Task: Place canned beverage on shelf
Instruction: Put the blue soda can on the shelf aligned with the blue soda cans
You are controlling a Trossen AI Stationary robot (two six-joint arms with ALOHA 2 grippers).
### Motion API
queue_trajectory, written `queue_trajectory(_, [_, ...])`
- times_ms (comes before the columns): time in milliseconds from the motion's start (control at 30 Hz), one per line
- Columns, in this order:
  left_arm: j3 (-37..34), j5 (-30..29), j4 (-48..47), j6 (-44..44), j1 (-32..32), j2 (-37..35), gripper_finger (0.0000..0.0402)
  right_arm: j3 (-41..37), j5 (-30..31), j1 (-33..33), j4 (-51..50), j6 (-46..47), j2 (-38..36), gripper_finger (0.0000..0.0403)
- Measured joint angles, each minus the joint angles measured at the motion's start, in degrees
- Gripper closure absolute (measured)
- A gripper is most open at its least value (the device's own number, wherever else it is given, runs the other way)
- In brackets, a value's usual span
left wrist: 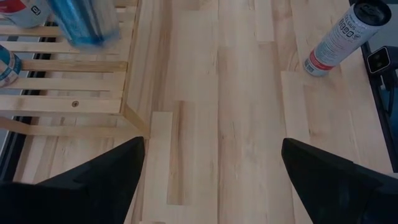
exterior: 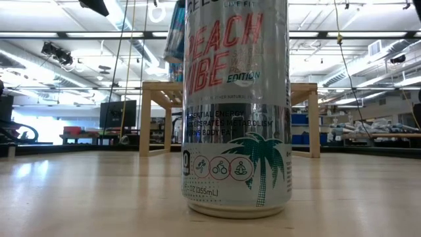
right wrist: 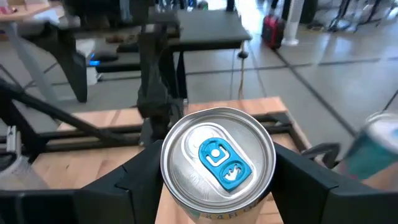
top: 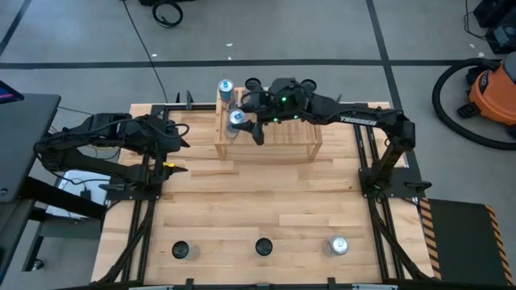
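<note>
- Fingers of our right gripper (right wrist: 217, 186) are clenched on the can (right wrist: 217, 163), held above the left end of the shelf (top: 282, 145).
- Another can (top: 225, 87) stands close by on the slats; we could knock it over while lowering.
- Letting go tilted or high could tip ours between slats.
- Our left gripper (left wrist: 211, 180) waits with fingers spread, off to the shelf's left.

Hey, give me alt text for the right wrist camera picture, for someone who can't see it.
The right gripper is shut on a silver can with a blue pull tab, seen from above. Behind it are the wooden table edge and a blurred workshop floor.
</note>
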Motion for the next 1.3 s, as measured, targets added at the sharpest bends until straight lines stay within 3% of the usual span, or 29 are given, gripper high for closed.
queue_trajectory(1300, [0.0,0.0,1.2,-0.4,0.0,0.0,0.0021,-0.1,-2.4,-3.7,2.4,-2.7,5.2,0.0141])
